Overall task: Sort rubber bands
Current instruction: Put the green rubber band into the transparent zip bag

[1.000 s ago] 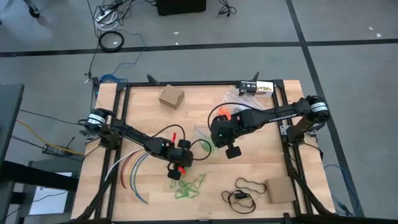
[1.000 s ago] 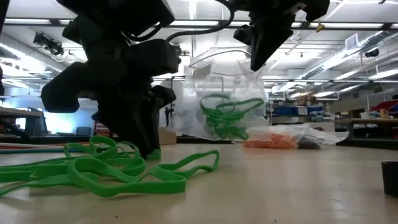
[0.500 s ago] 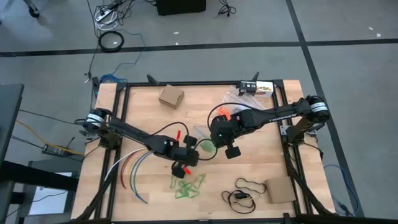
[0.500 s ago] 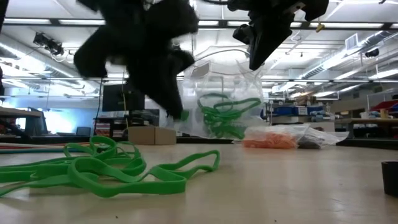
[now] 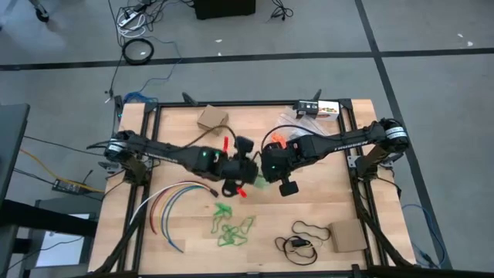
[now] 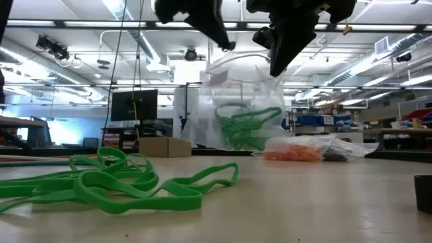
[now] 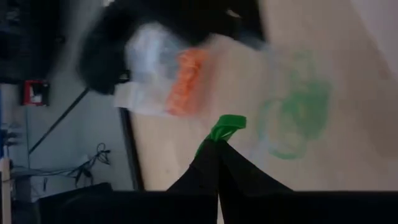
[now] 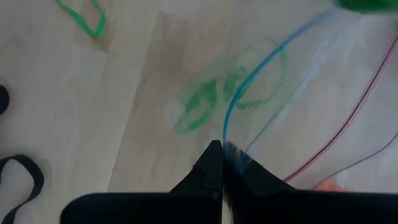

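Loose green rubber bands (image 5: 231, 230) (image 6: 115, 185) lie in a heap near the table's front. A clear plastic bag (image 6: 246, 115) with green bands inside stands at the table's middle, held up by my right gripper (image 8: 222, 147) (image 6: 278, 67), which is shut on it. My left gripper (image 7: 219, 142) (image 5: 248, 181) hangs high beside the bag, shut on one green band (image 7: 227, 124). A flat bag of orange bands (image 6: 293, 154) (image 5: 279, 139) lies behind. My left gripper pinches a short bit of the green band (image 7: 222, 132) between its two fingertips; the rest of the band pokes out past them. The fingers slant down, coming from the table's left. The band is clear of the table. My right gripper pinches the bag's upper rim with the blue stripe (image 8: 227, 127) at its fingertips, from above, pointing steeply down. The bag hangs below the fingers, and its bottom (image 6: 236, 150) rests on the table.
Long coloured cables (image 5: 166, 205) curve at the front left. Cardboard boxes sit at the far left (image 5: 212, 118) and front right (image 5: 347, 237). Dark loops (image 5: 302, 235) lie at the front right. A small black device (image 5: 309, 109) sits at the far edge.
My left gripper has risen from the green heap and gone toward the table's far right, up to the bag, tipping less steeply. One green band has come up with it; the heap stays on the table.
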Robot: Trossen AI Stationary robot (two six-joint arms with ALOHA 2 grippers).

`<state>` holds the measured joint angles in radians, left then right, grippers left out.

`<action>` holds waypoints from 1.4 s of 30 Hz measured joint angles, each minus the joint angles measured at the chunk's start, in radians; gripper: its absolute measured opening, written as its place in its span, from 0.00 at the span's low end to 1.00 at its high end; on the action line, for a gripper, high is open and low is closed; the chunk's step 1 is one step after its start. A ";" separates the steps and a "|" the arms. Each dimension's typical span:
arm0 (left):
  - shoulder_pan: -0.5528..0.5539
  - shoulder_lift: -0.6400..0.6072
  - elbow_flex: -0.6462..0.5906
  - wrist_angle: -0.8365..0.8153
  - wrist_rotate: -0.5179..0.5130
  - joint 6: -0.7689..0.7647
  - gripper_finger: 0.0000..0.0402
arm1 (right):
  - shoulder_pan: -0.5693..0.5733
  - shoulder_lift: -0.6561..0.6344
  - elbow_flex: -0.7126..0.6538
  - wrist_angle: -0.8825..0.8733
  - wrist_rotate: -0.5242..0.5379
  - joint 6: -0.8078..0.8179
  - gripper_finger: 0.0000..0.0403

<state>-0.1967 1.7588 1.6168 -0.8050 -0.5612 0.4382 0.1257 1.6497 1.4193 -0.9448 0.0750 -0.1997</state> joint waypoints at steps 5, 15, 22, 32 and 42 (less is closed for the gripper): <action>0.052 0.000 0.036 0.004 -0.006 0.040 0.00 | 0.001 0.000 0.000 0.003 0.000 0.000 0.00; 0.118 0.000 0.015 -0.018 0.187 0.049 0.07 | 0.002 0.000 0.000 0.005 0.000 -0.004 0.00; 0.118 0.000 0.015 -0.016 0.189 0.049 0.27 | 0.002 0.000 0.000 0.008 0.000 -0.005 0.00; 0.046 0.002 0.078 -0.193 0.161 -0.129 0.45 | 0.002 0.000 0.000 0.003 0.000 -0.004 0.00; -0.229 0.012 -0.082 0.009 0.402 -0.338 0.44 | 0.001 0.000 0.000 -0.001 0.004 -0.018 0.00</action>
<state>-0.4259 1.7710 1.5346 -0.7958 -0.1595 0.1000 0.1268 1.6501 1.4197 -0.9460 0.0786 -0.2176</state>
